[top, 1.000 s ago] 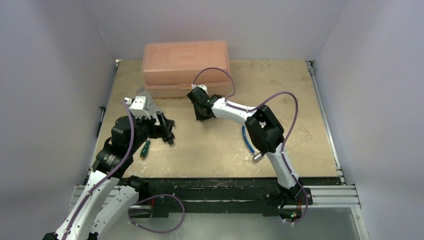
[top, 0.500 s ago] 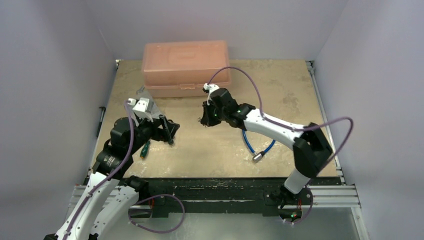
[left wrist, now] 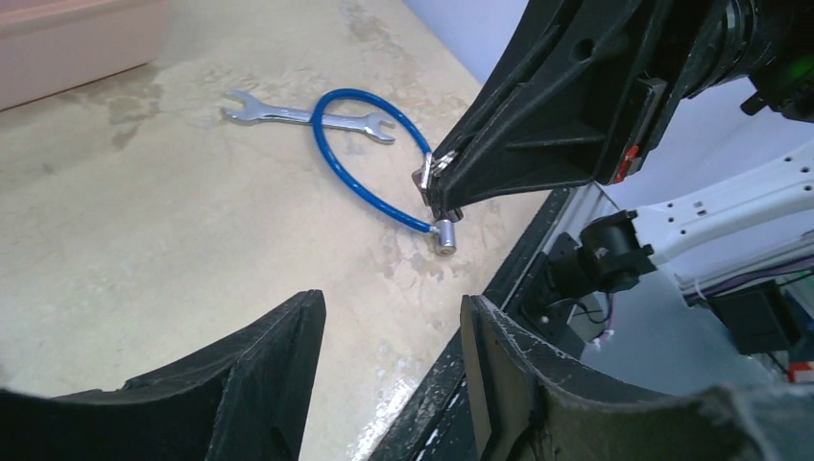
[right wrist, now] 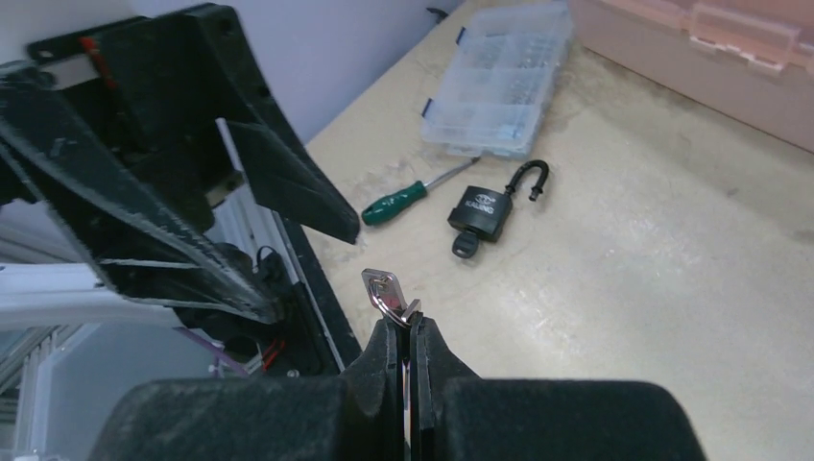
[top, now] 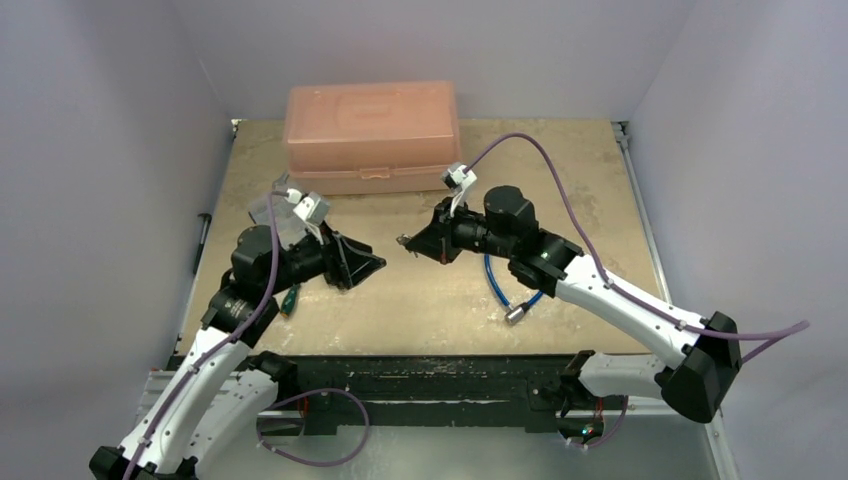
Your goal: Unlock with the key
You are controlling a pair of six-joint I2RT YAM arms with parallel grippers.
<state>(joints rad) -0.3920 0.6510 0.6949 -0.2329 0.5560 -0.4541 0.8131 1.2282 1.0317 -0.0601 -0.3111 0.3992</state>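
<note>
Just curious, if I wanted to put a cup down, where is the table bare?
Bare: the far-right corner of the table, right of the pink box, beyond the blue cable. Crowded: the left side, with the parts organizer, green screwdriver and padlock.

You're looking at a robot lab's test cell: plain pale walls (top: pixel 120 120) box in a scuffed beige tabletop (top: pixel 600 200) edged by an aluminium-extrusion rail (top: pixel 450 408). Workshop props lie about: a silver open-ended wrench (left wrist: pixel 288 115), a green-handled screwdriver (right wrist: pixel 403 199), a clear plastic parts organiser (right wrist: pixel 499 77) and a translucent pink plastic toolbox (top: pixel 370 125).
</note>
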